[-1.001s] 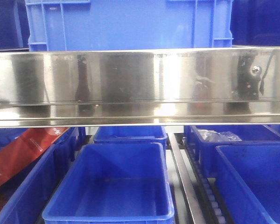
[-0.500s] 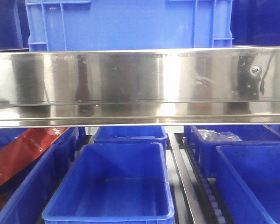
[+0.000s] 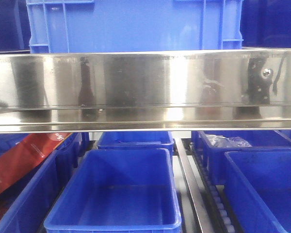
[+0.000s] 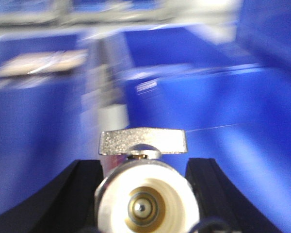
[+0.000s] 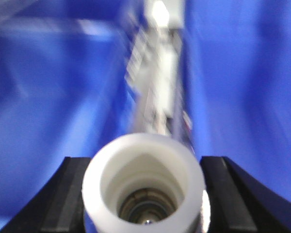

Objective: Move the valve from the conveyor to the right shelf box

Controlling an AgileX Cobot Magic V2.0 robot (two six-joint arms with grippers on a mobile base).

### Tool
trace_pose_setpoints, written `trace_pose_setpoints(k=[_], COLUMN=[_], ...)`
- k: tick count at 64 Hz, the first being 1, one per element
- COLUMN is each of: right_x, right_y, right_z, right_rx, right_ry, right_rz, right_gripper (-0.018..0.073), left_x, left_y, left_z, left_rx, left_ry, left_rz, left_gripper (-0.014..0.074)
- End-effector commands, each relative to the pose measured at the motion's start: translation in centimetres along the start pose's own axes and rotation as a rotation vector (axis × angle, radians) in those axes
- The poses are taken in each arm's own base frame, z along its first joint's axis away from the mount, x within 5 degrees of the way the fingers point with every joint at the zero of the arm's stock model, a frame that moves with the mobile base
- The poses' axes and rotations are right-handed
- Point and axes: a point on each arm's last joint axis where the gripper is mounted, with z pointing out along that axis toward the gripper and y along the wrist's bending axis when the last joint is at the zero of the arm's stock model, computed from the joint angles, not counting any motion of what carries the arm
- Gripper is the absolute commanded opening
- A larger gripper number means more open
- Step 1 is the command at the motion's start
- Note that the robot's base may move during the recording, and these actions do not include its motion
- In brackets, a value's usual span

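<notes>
Steel shelf rail (image 3: 145, 90) bars the middle, room to pass only underneath, straight over that open-topped blue box (image 3: 111, 225)

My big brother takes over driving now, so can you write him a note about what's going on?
Left hand: shut on a valve with a metal handle, over blue boxes; view blurred.
Right hand: shut on a second valve, above a rail between boxes.
The conveyor is in view.
Done: both valves picked up.
Left: drop them in the right shelf box, probably the lower-right one in the front view, where no hand shows yet.
</notes>
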Motion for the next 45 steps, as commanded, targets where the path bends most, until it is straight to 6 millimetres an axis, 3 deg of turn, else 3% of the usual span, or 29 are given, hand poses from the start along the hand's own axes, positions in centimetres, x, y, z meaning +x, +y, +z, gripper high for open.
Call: trace_pose_setpoints(k=[1, 11, 18, 32, 45], right_x=[-2.5, -4.2, -4.3, -1.2, 1.8], right_y=[1.4, 4.0, 6.0, 8.1, 8.3], right_z=[-0.4, 2.3, 5.3, 12.9, 18.1], right_rx=[-0.053, -0.146, -0.204, -0.246, -0.238], right_ry=[-0.160, -0.179, -0.153, 0.004, 0.117], right_rz=[-0.027, -0.058, -0.073, -0.084, -0.080], right_gripper=[-0.0153, -0.0153, -0.0153, -0.0153, -0.0153], left_x=[-1.5, -1.6, -0.7, 3.1, 5.6], left_y=[-2.0, -5.9, -8.4, -10.7, -11.2], left_z=[0.7, 4.4, 7.7, 14.0, 17.5], left_rx=[0.082, 0.209, 0.274, 0.316, 0.313], left_ry=[-0.081, -0.054, -0.005, 0.137, 0.220], left_rz=[0.011, 0.040, 0.056, 0.067, 0.068], left_gripper=[-0.0111, -0.0111, -0.0111, -0.0111, -0.0111])
